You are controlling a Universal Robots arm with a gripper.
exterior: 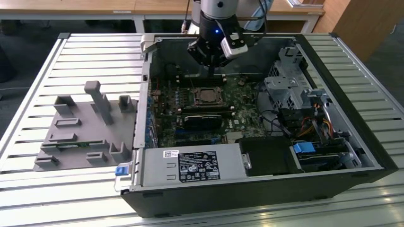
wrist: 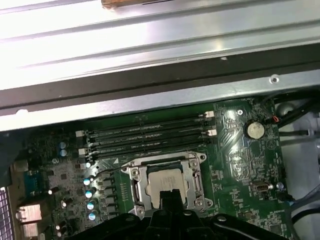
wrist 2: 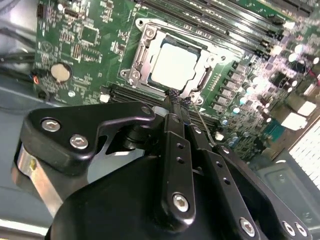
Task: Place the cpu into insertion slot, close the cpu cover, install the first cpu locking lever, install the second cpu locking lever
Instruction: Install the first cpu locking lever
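Note:
The cpu (wrist 2: 175, 67) lies flat in the insertion slot (wrist 2: 183, 43) on the green board, its silvery face showing. The cpu cover (wrist 2: 144, 50), a metal frame, lies down around it. In the first wrist view the cpu (wrist: 162, 181) shows through the cover (wrist: 135, 184). A thin wire lever (wrist: 107, 170) sticks out sideways from the socket, and its wire (wrist 2: 202, 125) runs beside my fingers. My gripper (wrist 2: 175, 98) hangs just above the socket's near edge, fingers pressed together with nothing seen between them. In the exterior view the gripper (exterior: 211, 71) is over the socket (exterior: 205, 96), at the back of the open case.
Long black memory slots (wrist: 145, 135) run beside the socket. A coin battery (wrist: 254, 130) sits on the board. A power supply (exterior: 189, 165) fills the case front and a drive cage (exterior: 290, 90) stands at the exterior view's right. A grey fixture (exterior: 82, 127) lies on the slatted table.

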